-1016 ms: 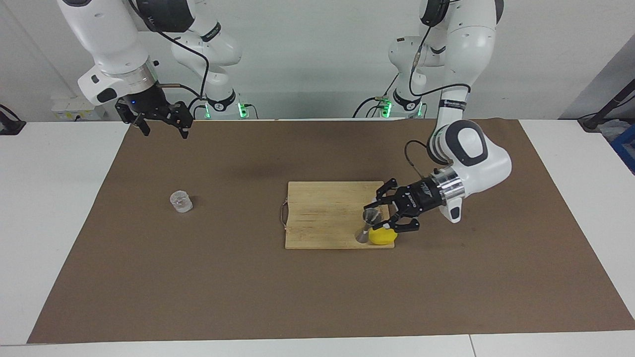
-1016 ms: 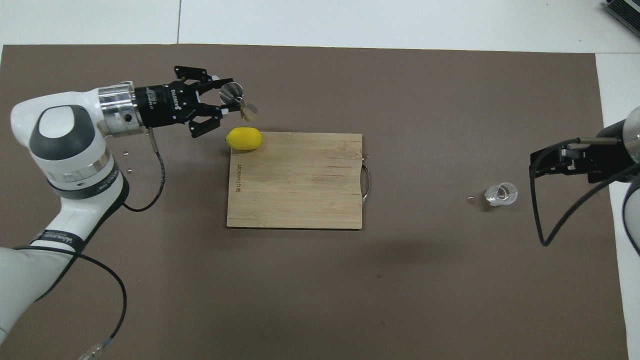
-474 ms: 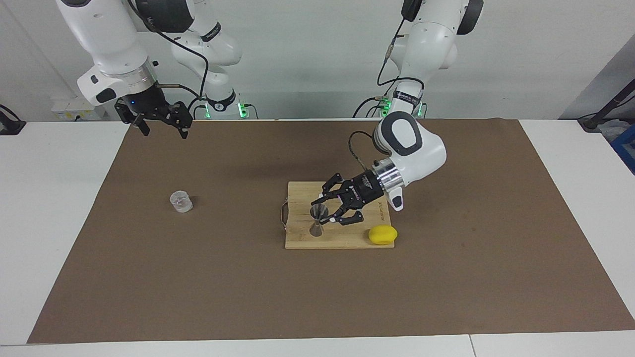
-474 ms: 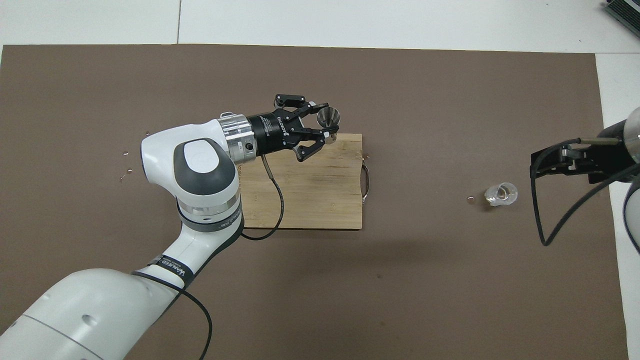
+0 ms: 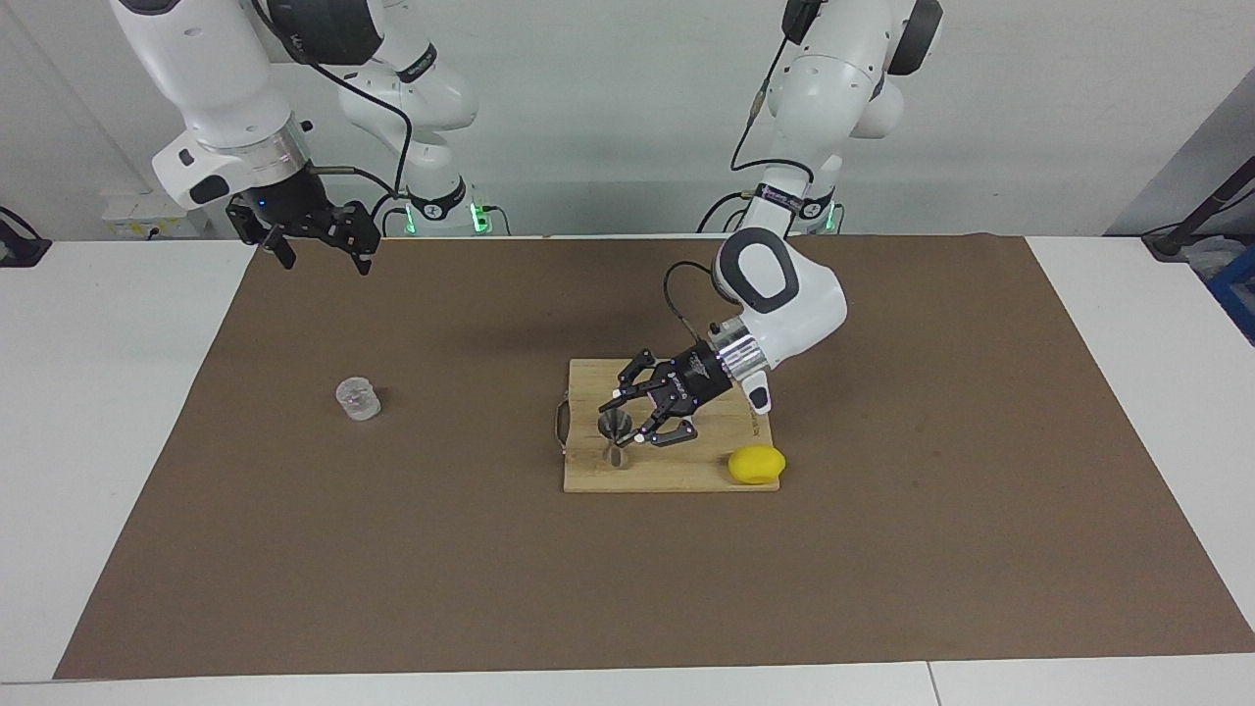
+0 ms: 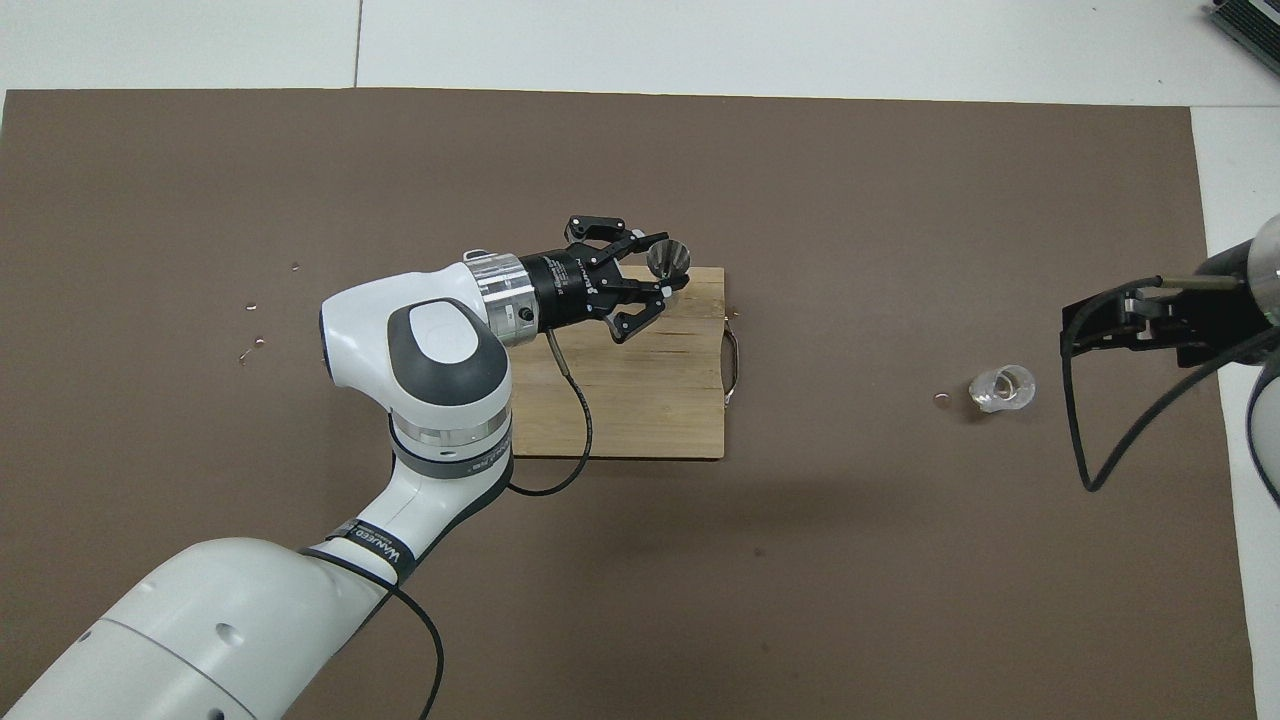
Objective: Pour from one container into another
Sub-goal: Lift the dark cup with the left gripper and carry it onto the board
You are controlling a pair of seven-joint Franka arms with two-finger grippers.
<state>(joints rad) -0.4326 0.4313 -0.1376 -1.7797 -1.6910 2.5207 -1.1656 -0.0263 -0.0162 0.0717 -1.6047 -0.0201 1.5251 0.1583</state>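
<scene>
The silvery hourglass jigger (image 5: 615, 438) stands upright in my left gripper (image 5: 626, 420), which is shut on its waist. It is over the wooden cutting board (image 5: 677, 473), near the handle end; I cannot tell whether its foot touches the board. It also shows in the overhead view (image 6: 667, 259) with the left gripper (image 6: 664, 266). The clear ribbed glass cup (image 5: 358, 399) stands on the brown mat toward the right arm's end, also in the overhead view (image 6: 1002, 388). My right gripper (image 5: 319, 247) is open and empty, raised over the mat's edge, apart from the cup.
A yellow lemon (image 5: 756, 465) lies on the board's corner toward the left arm's end, farthest from the robots; the left arm hides it in the overhead view. The board's metal handle (image 6: 733, 366) faces the cup. Small droplets (image 6: 255, 340) dot the mat.
My left gripper has carried the jigger from beside the lemon along the board toward its handle end. The right arm, cup and lemon have not moved.
</scene>
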